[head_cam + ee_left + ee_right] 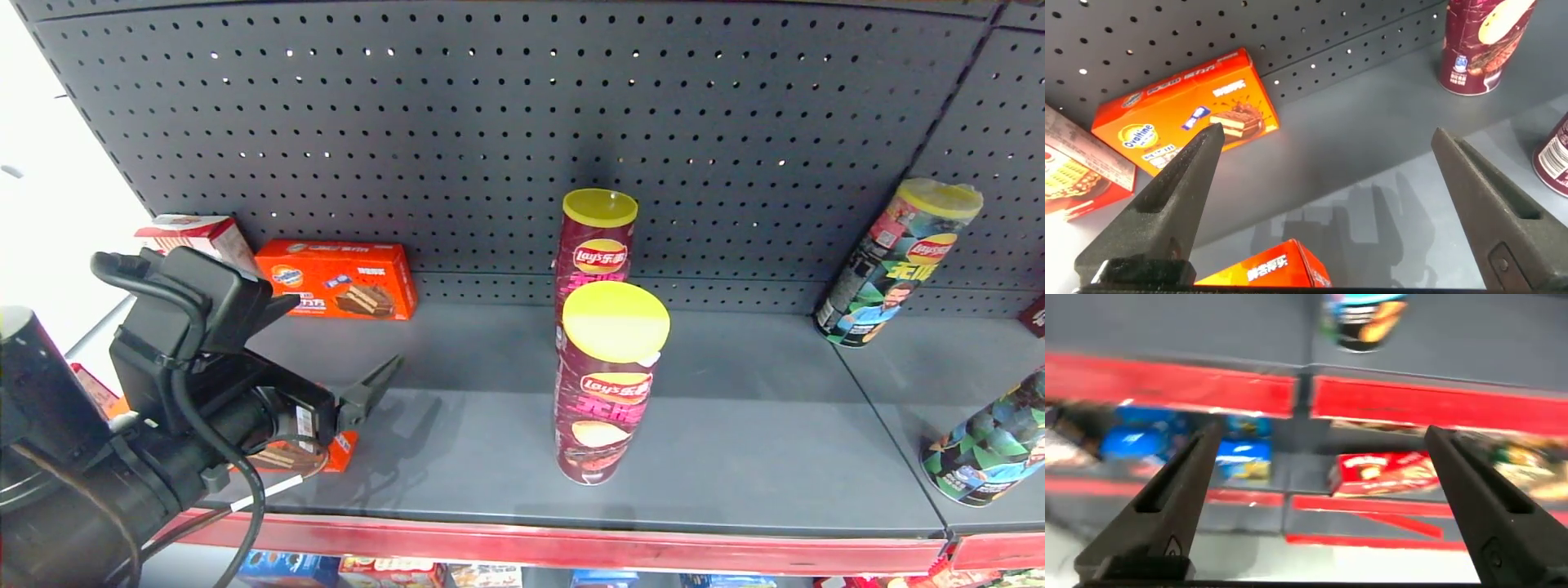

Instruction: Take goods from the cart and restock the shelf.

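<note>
Left hand (1327, 135) hangs over the front left part of the shelf (735, 441), its two dark fingers (1176, 196) spread wide apart and clamped on nothing. Just below it, at the shelf's front edge, lies the front orange box (339, 449), partly hidden under the wrist; whether the hand touches it cannot be told. The back orange box (339, 278) stands against the perforated back panel (490, 122), with a white and red box (196, 233) just beside it towards the left end.

Near the middle of the shelf two maroon cans with yellow lids stand upright, the front can (604, 384) close before the rear can (594, 245). On the next bay to the right, a dark patterned can (894, 261) leans tilted against the back panel, and another patterned can (992, 445) sits nearer the front.

Right hand (1323, 431) is also spread open and empty, facing the red shelf edges (1437, 396), where blue packs (1241, 457) and a red box (1384, 474) lie on a lower level.
</note>
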### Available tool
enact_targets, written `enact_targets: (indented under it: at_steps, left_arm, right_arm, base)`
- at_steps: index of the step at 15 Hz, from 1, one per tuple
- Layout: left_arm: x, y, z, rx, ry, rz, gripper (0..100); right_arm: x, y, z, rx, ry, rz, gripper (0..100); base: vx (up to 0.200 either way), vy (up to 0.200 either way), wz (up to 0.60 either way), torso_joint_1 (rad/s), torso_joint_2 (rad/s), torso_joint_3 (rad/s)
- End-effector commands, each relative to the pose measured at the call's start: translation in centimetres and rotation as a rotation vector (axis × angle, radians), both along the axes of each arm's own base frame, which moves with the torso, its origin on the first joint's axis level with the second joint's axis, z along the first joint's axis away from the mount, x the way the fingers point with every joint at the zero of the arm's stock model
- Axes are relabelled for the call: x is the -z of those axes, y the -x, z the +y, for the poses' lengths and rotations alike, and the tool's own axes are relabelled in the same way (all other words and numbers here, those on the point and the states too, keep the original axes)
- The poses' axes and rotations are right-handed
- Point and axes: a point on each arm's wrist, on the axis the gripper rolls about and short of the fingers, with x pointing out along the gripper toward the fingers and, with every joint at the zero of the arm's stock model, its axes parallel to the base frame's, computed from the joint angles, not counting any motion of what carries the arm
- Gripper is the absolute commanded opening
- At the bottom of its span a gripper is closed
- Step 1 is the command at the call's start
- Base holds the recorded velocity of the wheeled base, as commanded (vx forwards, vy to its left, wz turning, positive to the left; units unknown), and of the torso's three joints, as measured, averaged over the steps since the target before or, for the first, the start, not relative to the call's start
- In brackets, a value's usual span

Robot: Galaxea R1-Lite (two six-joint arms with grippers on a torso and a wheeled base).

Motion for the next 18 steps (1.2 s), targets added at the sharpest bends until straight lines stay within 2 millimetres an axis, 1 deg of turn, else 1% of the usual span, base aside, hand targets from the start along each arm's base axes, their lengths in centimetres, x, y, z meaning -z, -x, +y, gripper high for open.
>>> enact_targets:
  at_steps: [1,3,4,6,7,8,11,14,15,16,18]
  left_arm:
    - [0.0,0.3,0.2,-0.003,0.002,-0.001,100]
    - [0.1,0.7,0.5,-0.003,0.002,-0.002,100]
    - [-0.1,0.9,0.6,-0.003,0.007,-0.010,100]
    - [-0.2,1.1,0.7,-0.003,0.011,-0.018,100]
    - [-0.4,1.2,0.7,0.000,0.014,-0.024,100]
    - [-0.4,1.2,0.7,0.000,0.014,-0.024,100]
    - [-0.3,1.3,0.7,0.001,0.014,-0.024,100]
    - [0.0,2.2,1.2,0.001,0.013,-0.023,100]
    - [-0.2,2.8,1.5,0.006,0.022,-0.039,100]
    - [-0.2,2.8,1.5,0.006,0.022,-0.039,100]
    - [-1.6,4.1,1.8,0.067,0.061,-0.110,100]
  right_arm:
    - [0.1,0.9,0.1,0.143,-0.007,-0.091,100]
    - [0.3,1.2,0.2,0.185,-0.044,-0.147,100]
    - [0.3,1.2,0.2,0.187,-0.078,-0.165,100]
    - [0.3,1.2,0.2,0.158,-0.086,-0.176,100]
    - [0.5,1.4,0.5,-0.029,-0.093,-0.194,100]
    - [1.0,1.5,0.6,-0.052,-0.079,-0.175,100]
    - [1.1,1.6,0.6,-0.050,-0.077,-0.175,100]
    - [1.0,1.6,0.6,-0.048,-0.081,-0.178,100]
    - [1.0,1.6,0.6,-0.048,-0.083,-0.178,100]
    - [1.0,1.6,0.6,-0.048,-0.081,-0.178,100]
    - [1.0,1.6,0.6,-0.048,-0.083,-0.178,100]
  base:
    - [0.000,0.000,0.00,0.000,0.00,0.000]
    - [0.000,0.000,0.00,0.000,0.00,0.000]
    - [0.000,0.000,0.00,0.000,0.00,0.000]
    - [0.000,0.000,0.00,0.000,0.00,0.000]
    - [0.000,0.000,0.00,0.000,0.00,0.000]
    - [0.000,0.000,0.00,0.000,0.00,0.000]
    - [0.000,0.000,0.00,0.000,0.00,0.000]
    - [0.000,0.000,0.00,0.000,0.00,0.000]
    - [0.000,0.000,0.00,0.000,0.00,0.000]
    - [0.000,0.000,0.00,0.000,0.00,0.000]
    - [0.000,0.000,0.00,0.000,0.00,0.000]
